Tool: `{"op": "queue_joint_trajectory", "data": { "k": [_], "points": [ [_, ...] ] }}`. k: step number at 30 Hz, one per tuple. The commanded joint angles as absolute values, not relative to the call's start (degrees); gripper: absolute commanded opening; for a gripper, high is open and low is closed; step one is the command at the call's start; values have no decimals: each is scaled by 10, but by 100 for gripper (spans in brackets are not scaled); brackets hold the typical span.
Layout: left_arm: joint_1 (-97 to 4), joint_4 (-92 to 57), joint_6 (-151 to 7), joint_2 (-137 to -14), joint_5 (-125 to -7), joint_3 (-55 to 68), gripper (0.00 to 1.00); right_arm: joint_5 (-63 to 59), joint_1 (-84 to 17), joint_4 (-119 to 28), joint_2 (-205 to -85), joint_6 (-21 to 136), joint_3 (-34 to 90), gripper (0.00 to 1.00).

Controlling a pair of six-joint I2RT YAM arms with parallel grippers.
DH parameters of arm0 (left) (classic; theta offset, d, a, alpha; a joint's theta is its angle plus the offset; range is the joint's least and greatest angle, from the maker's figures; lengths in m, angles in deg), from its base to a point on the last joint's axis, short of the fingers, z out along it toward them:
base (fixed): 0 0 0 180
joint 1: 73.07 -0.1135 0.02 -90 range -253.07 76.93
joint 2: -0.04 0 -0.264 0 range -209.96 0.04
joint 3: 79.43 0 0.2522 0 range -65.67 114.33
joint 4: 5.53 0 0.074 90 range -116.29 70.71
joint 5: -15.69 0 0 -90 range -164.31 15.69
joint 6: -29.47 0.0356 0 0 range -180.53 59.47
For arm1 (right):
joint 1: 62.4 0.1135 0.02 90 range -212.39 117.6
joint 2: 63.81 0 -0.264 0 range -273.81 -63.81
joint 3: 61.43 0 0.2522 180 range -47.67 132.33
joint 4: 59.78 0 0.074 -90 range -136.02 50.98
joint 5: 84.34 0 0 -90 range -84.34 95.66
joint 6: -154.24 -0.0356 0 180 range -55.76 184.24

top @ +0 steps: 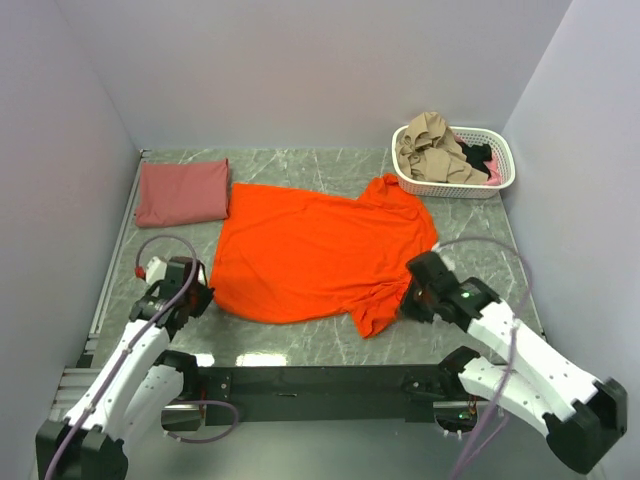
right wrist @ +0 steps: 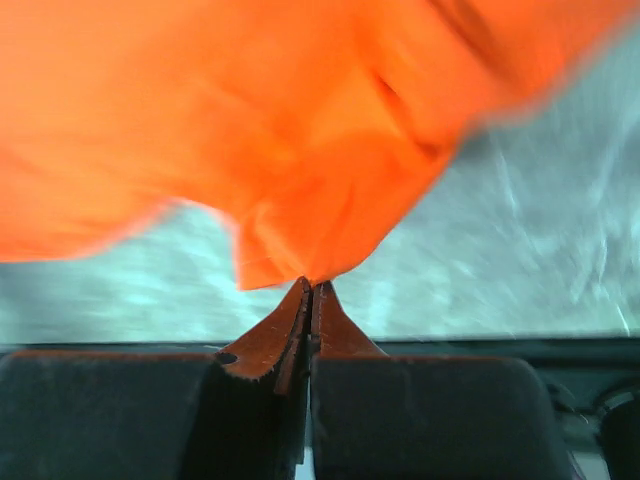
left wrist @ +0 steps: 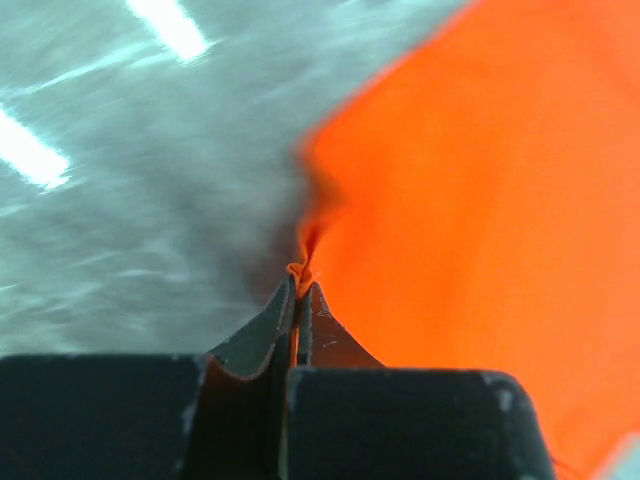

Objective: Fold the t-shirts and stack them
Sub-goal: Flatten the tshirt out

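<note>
We see a grey marbled tabletop (top: 300, 340) walled in on three sides. Across its middle the orange-red t-shirt (top: 315, 250) lies spread flat, its collar end toward the far right corner and its hem toward the left. One sleeve points at the near edge and the other reaches up just beside the basket. At the far left corner the brick-red t-shirt (top: 182, 192) rests folded to a rectangle, just apart from the orange one. The white slotted basket (top: 505, 182) stands in the far right corner with crumpled clothes (top: 430, 150) in tan, black and pink heaped inside.

Our left tool (left wrist: 300, 288) sits at the near left corner of the orange shirt. Its jaws are pressed together on a thin pinch of the hem edge, which rises in a small fold from the tips. Our right tool (right wrist: 312, 287) is at the near sleeve, jaws likewise closed tight on a point of orange cloth, and the fabric there hangs lifted above the tabletop
</note>
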State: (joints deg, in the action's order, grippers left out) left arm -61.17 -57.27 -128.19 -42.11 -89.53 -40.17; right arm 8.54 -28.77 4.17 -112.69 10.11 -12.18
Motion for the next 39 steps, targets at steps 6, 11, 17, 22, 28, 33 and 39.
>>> {"op": "queue_joint_trajectory", "data": {
  "k": [6, 11, 17, 22, 28, 33, 39],
  "points": [
    [-607, -604, -1238, -339, -921, -193, 1, 283, -285, 96, -1052, 148, 112, 0],
    [-608, -595, -1219, -334, -912, -67, 1, 357, -284, 78, -1011, 167, 242, 0],
    [-609, -589, -1199, -351, -914, 94, 1, 379, -284, 76, -1018, 227, 429, 0],
    [-609, -571, -1175, -369, -885, 230, 1, 305, -284, 91, -1055, 285, 572, 0],
    [-609, -585, -1150, -396, -854, 364, 0, 190, -285, 104, -1092, 341, 731, 0],
    [-609, -604, -1137, -401, -855, 429, 0, 168, -285, 93, -1089, 370, 780, 0],
    [-609, -584, -1135, -399, -899, 374, 1, 274, -285, 65, -1084, 372, 692, 0]
  ]
}}
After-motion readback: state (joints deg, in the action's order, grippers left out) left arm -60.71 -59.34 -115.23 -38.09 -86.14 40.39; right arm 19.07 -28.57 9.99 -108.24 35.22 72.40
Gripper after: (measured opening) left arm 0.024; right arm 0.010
